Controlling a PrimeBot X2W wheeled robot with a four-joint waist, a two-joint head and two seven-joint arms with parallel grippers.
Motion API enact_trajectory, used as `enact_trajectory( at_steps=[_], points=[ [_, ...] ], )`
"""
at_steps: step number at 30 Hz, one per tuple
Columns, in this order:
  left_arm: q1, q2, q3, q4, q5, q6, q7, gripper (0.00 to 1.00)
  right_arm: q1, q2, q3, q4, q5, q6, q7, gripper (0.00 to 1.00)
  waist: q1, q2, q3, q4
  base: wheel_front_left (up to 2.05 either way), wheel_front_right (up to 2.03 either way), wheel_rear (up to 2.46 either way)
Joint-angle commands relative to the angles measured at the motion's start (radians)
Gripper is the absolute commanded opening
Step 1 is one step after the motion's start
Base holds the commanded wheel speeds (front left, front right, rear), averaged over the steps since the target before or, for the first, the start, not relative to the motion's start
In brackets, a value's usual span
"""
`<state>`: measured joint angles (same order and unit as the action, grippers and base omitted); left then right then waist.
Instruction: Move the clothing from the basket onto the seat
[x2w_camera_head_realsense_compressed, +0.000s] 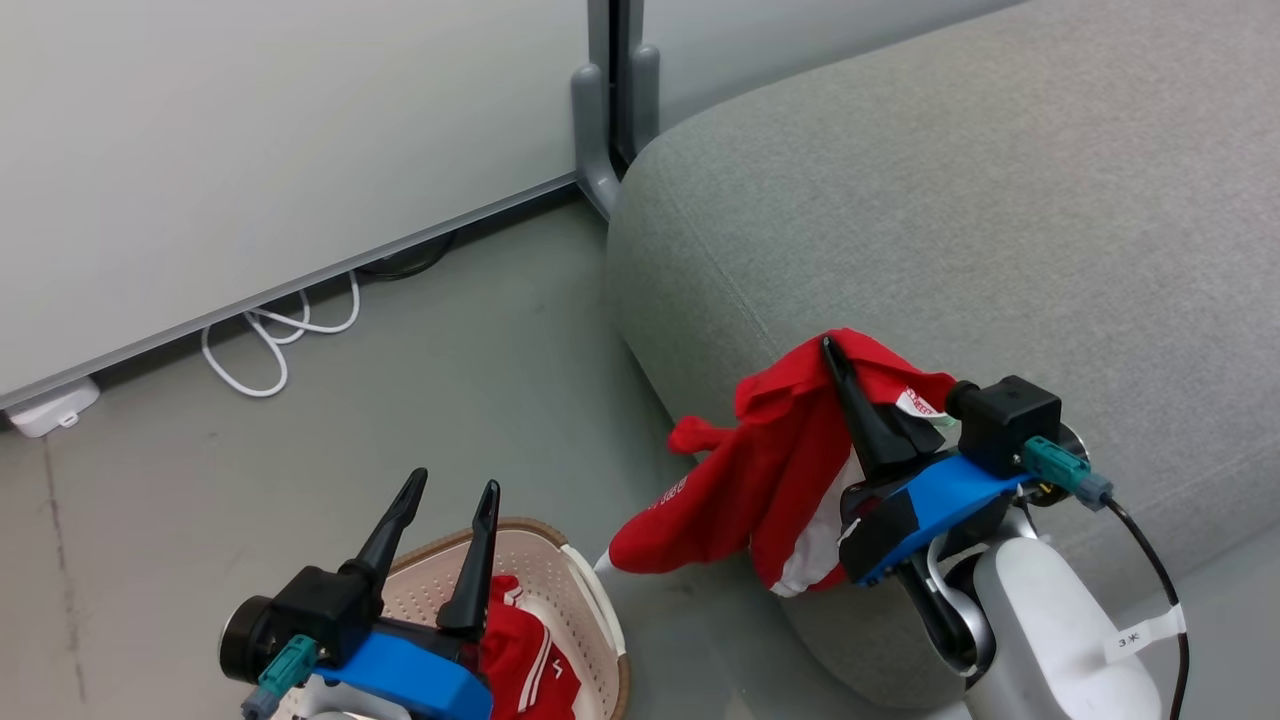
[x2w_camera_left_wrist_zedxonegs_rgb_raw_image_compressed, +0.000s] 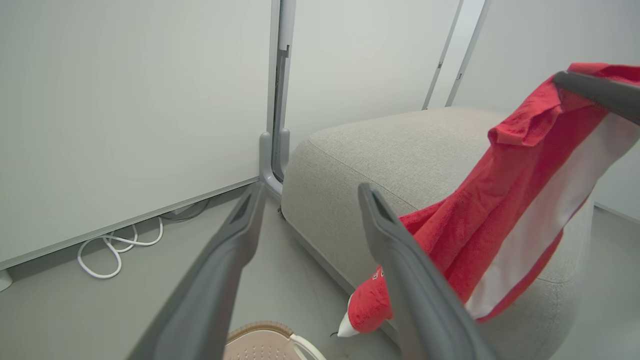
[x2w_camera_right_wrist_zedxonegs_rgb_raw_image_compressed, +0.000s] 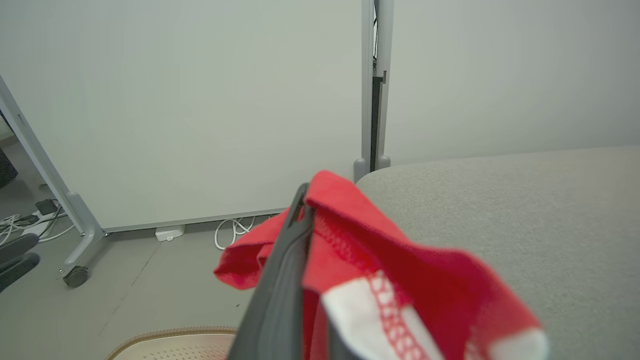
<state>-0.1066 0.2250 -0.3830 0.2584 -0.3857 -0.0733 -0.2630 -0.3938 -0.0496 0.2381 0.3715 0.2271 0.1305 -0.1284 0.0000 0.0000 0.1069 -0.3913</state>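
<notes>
My right gripper (x2w_camera_head_realsense_compressed: 832, 352) is shut on a red garment with white trim (x2w_camera_head_realsense_compressed: 760, 470), which hangs lifted at the front edge of the grey seat (x2w_camera_head_realsense_compressed: 1000, 220). The same garment (x2w_camera_left_wrist_zedxonegs_rgb_raw_image_compressed: 505, 210) dangles over the seat's corner (x2w_camera_left_wrist_zedxonegs_rgb_raw_image_compressed: 380, 150) in the left wrist view, and it drapes over my shut fingers (x2w_camera_right_wrist_zedxonegs_rgb_raw_image_compressed: 295, 225) in the right wrist view. My left gripper (x2w_camera_head_realsense_compressed: 450, 490) stands open above the cream basket (x2w_camera_head_realsense_compressed: 590, 590) at the lower left, with nothing between its fingers. Another piece of red clothing with white stripes (x2w_camera_head_realsense_compressed: 520, 650) lies in the basket.
White partition panels (x2w_camera_head_realsense_compressed: 250, 150) on grey feet (x2w_camera_head_realsense_compressed: 600, 130) stand behind the floor area. A looped white cable (x2w_camera_head_realsense_compressed: 280, 340) and a small white box (x2w_camera_head_realsense_compressed: 50, 410) lie along the panel's base. A wheeled panel leg (x2w_camera_right_wrist_zedxonegs_rgb_raw_image_compressed: 75, 235) is at the left in the right wrist view.
</notes>
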Motion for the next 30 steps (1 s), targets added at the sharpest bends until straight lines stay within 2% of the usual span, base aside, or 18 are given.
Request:
enact_trajectory(
  at_steps=[1, 9, 16, 22, 25, 30],
  points=[
    [-0.013, 0.0, 0.007, 0.0, 0.01, -0.006, -0.003, 1.0, 0.012, -0.002, -0.003, -0.002, 0.001, 0.0, -0.008, 0.0, 0.0, 0.0, 0.01, -0.026, 0.0, 0.0, 0.0],
    [-0.019, -0.011, 0.022, 0.003, 0.037, -0.017, -0.003, 1.0, 0.01, -0.002, -0.01, -0.006, -0.014, 0.0, -0.009, 0.0, 0.0, 0.0, 0.024, -0.054, 0.0, 0.0, 0.0],
    [-0.025, -0.019, 0.031, 0.008, 0.049, -0.028, -0.003, 1.0, -0.009, -0.002, -0.03, -0.013, -0.029, 0.0, 0.006, 0.0, 0.0, 0.0, 0.042, -0.04, 0.0, 0.0, 0.0],
    [-0.038, -0.02, 0.041, -0.007, 0.064, -0.031, -0.003, 1.0, -0.093, -0.002, -0.087, -0.009, -0.049, 0.0, 0.024, 0.0, 0.0, 0.0, 0.084, -0.017, 0.0, 0.0, 0.0],
    [-0.064, -0.02, 0.04, -0.023, 0.08, -0.034, -0.003, 1.0, -0.214, -0.002, -0.162, -0.016, -0.1, 0.0, 0.058, 0.0, 0.0, 0.0, 0.14, 0.015, 0.0, 0.0, 0.0],
    [-0.097, -0.016, 0.037, -0.038, 0.09, -0.038, -0.003, 1.0, -0.346, -0.045, -0.242, -0.024, -0.119, 0.0, 0.112, 0.0, 0.0, 0.0, 0.199, 0.055, 0.0, 0.0, 0.0]
  ],
)
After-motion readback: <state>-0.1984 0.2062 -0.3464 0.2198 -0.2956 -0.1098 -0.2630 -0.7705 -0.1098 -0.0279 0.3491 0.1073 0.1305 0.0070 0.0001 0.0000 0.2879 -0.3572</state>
